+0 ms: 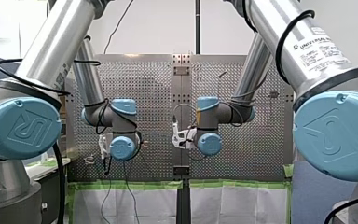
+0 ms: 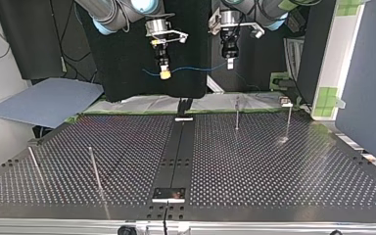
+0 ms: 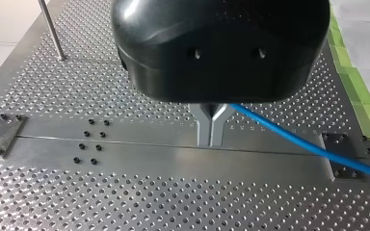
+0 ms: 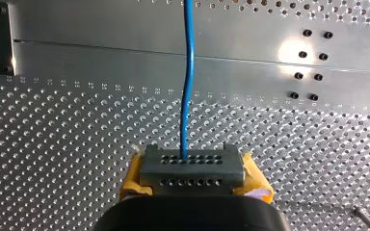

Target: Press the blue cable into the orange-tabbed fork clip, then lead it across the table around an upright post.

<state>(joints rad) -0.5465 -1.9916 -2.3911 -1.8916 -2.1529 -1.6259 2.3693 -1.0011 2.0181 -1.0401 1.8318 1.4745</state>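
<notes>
The thin blue cable point(image 2: 196, 69) hangs a little slack between my two grippers, high over the table's far end in the top view. My left gripper point(image 2: 229, 62), black with metal fingers point(image 3: 203, 126), is shut on the blue cable point(image 3: 289, 137), which leaves it sideways over the table. My right gripper point(image 2: 165, 73) has yellow pads point(image 4: 134, 177) and is shut on the cable point(image 4: 188, 86), which runs straight ahead of it. A short loose end point(image 2: 149, 73) sticks out past the right gripper. I cannot pick out an orange-tabbed clip in any view.
Thin upright posts stand on the perforated table point(image 2: 274, 166): two at the top view's right point(image 2: 237, 115) point(image 2: 288, 122) and two at its left point(image 2: 95, 169) point(image 2: 34, 164). A small black fixture point(image 2: 183, 105) sits at the far end of the dark centre strip point(image 2: 178, 156).
</notes>
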